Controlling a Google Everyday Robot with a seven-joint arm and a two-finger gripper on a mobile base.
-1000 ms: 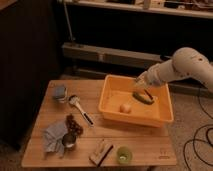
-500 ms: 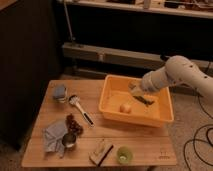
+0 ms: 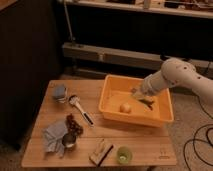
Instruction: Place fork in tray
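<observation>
The orange-yellow tray stands on the right half of the wooden table. The fork, small, thin and dark, shows inside the tray near its right side, apparently held above the floor of the tray. My gripper hangs from the white arm that reaches in from the right. It is above the tray, just up and left of the fork. It appears to hold the fork.
A small pale round item lies near the tray's front left. On the table: a white-headed brush, a blue-grey object, grapes, a blue cloth, a metal cup, a tan block, a green cup. Cables lie on the floor at right.
The gripper has moved lower over the tray. The dark fork stays near the tray's right side, at the gripper tip.
</observation>
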